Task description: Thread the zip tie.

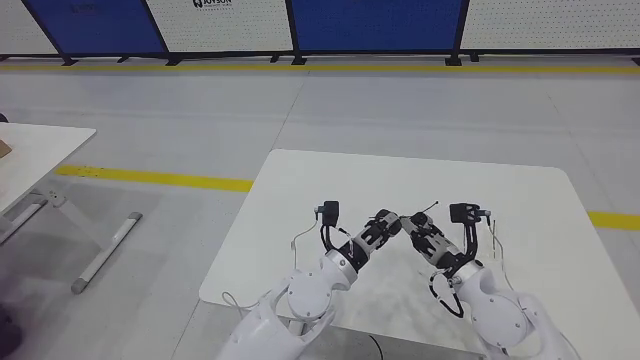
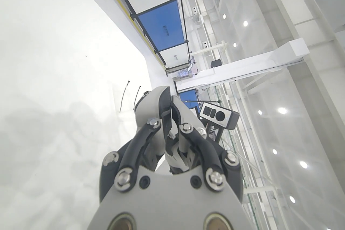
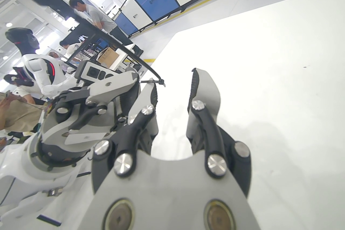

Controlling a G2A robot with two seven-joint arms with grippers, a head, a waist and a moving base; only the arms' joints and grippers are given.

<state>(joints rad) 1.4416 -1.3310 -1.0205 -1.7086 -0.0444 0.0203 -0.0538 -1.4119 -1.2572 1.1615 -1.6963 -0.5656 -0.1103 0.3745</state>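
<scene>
The left gripper (image 2: 170, 100) clamps a thin black plastic zip tie (image 3: 137, 58) in closed jaws; the right gripper (image 3: 175, 80) has jaws wide, empty.

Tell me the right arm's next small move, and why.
Probably ease the right gripper across until the zip tie lies between its open fingers, before closing. The left gripper is shut on the tie, and the strap passes just outside one of the right gripper's fingers.
</scene>
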